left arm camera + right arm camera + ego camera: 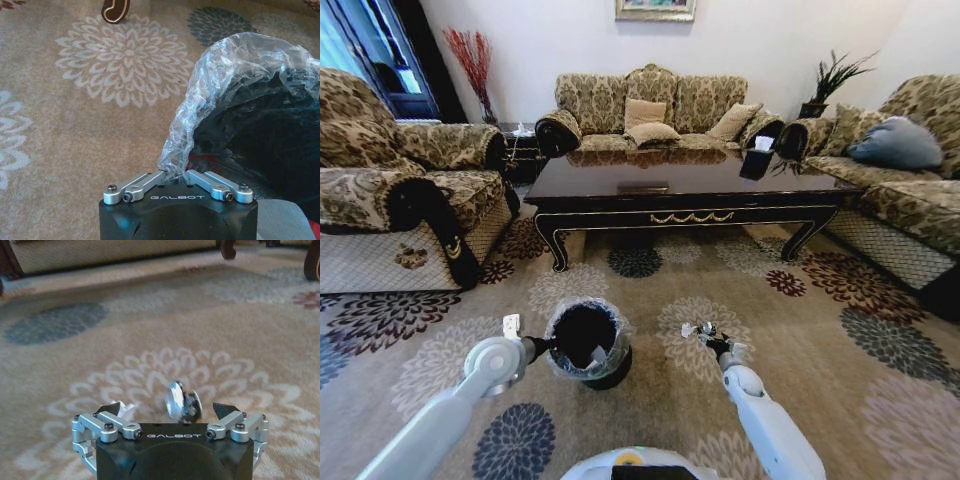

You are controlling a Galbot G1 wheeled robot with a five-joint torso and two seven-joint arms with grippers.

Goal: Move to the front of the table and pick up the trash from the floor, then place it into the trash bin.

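Wrapper (182, 402), light and crinkly, lies between the right gripper's (170, 415) spread jaws; left gripper (173, 175) pinches the bin's (260, 135) bag.

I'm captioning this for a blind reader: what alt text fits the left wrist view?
The left gripper pinches the crinkly clear bag at the rim of a black trash bin. Beyond lies beige carpet with a pale flower pattern.

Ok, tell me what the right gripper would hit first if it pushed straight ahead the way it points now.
The right gripper is open and aimed low over the carpet. Right ahead, between its fingers, lies a small silvery wrapper, so it would likely meet that first; a white scrap sits beside one finger.
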